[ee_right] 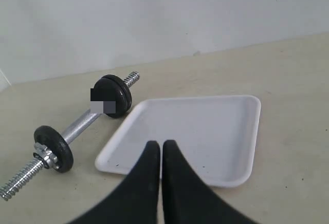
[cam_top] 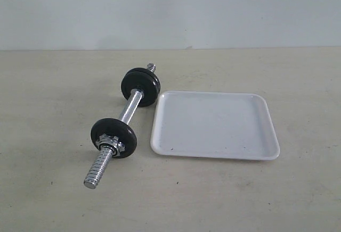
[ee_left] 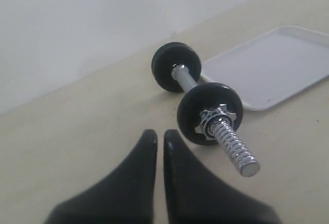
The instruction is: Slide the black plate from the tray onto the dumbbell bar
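The dumbbell bar [cam_top: 129, 107] lies on the table left of the white tray [cam_top: 213, 124]. A black disc [cam_top: 113, 134] sits on its near end behind a star nut [cam_top: 111, 146]; two black discs [cam_top: 139, 86] sit together at the far end. Nothing lies in the tray, and I see no loose black plate anywhere. My left gripper [ee_left: 156, 135] is shut and empty, held high above the table and well back from the bar. My right gripper [ee_right: 158, 146] is shut and empty high above the table, well short of the tray. Neither gripper shows in the exterior view.
The beige table [cam_top: 266, 200] stretches around the bar and tray. A pale wall [cam_top: 170, 8] rises behind the table's far edge.
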`<action>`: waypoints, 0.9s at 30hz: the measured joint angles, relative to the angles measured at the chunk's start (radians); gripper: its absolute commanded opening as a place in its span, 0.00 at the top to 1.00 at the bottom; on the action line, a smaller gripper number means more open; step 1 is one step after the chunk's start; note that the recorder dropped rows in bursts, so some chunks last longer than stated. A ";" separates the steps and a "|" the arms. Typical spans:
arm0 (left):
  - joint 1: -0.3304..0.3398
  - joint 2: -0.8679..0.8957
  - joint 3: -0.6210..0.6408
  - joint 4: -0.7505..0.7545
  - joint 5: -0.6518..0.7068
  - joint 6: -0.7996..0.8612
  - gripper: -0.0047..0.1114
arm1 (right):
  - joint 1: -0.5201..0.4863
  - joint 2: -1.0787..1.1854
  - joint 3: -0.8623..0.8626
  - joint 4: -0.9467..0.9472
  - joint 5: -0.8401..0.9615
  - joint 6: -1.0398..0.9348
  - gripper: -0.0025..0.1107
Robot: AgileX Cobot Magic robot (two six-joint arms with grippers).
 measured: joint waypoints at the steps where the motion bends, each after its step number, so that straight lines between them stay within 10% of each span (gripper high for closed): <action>1: 0.020 0.000 0.000 0.002 0.002 0.000 0.92 | 0.000 0.000 0.000 0.000 0.000 0.000 0.98; 16: 0.487 -0.121 0.000 -0.001 0.050 -0.144 0.92 | 0.000 0.000 0.000 0.000 -0.004 0.000 0.98; 27: 0.527 -0.153 0.000 -0.062 0.133 -0.159 0.92 | 0.000 0.000 0.000 0.000 -0.005 0.000 0.98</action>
